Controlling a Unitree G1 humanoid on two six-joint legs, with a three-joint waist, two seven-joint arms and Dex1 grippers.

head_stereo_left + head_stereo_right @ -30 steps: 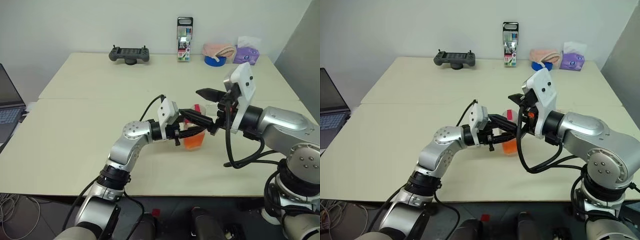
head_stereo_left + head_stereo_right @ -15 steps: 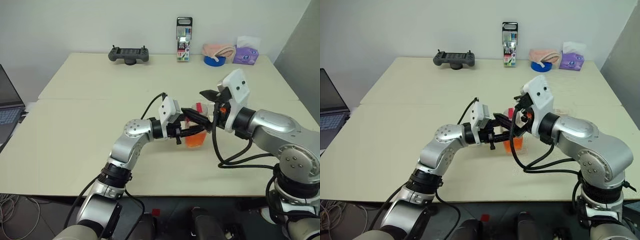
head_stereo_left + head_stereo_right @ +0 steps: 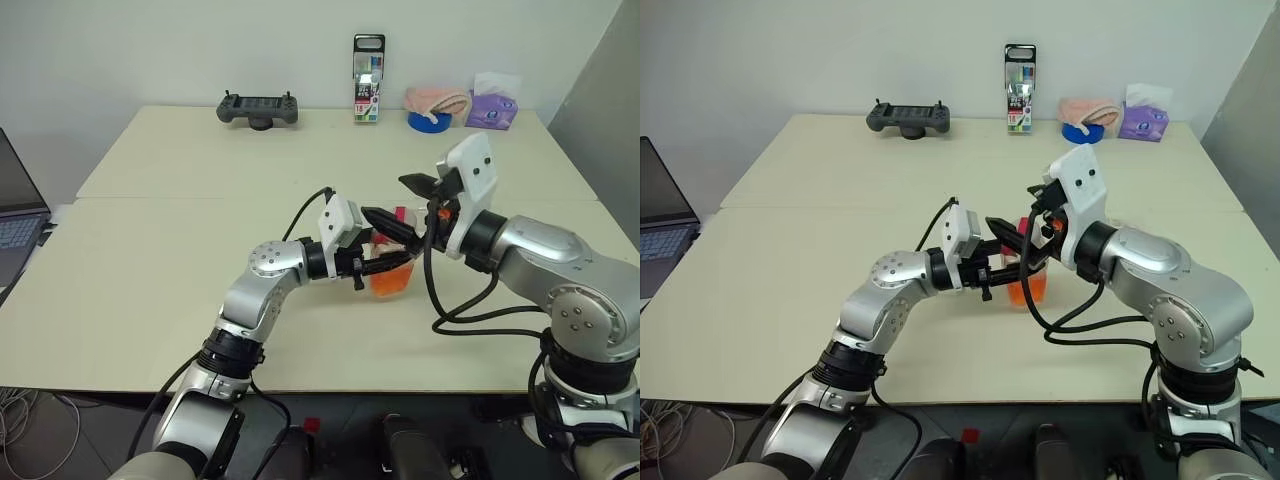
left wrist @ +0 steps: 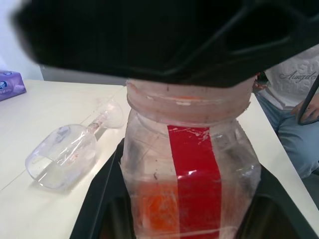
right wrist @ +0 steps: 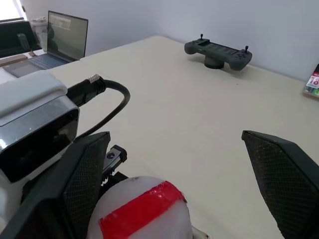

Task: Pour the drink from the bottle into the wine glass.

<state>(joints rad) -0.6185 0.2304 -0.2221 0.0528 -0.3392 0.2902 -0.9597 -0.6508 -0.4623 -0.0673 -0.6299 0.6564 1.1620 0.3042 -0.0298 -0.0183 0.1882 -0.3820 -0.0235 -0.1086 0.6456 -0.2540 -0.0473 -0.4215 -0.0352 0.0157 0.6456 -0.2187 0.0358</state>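
Observation:
My left gripper [image 3: 384, 266] is shut on the bottle [image 3: 391, 275], holding it upright just over the middle of the table. The bottle [image 4: 192, 164] is clear plastic with a red label strip. The orange drink [image 4: 159, 204] fills its lower part. My right gripper [image 3: 403, 204] is open, one black finger on each side of the red-and-white cap [image 5: 142, 209], with a gap to the cap on one side only. The wine glass [image 4: 65, 154] lies on its side on the table beyond the bottle.
Along the table's far edge are a game controller [image 3: 259, 108], a tall colourful container [image 3: 368, 80], a blue tape roll [image 3: 430, 121], a pink cloth [image 3: 437, 99] and a purple tissue pack [image 3: 492, 108]. A laptop [image 3: 15, 220] sits at the left. A person [image 4: 294, 89] sits to the right of the table.
My right gripper has tilted down and moved in around the bottle's cap, staying open. The left gripper and the bottle have kept still.

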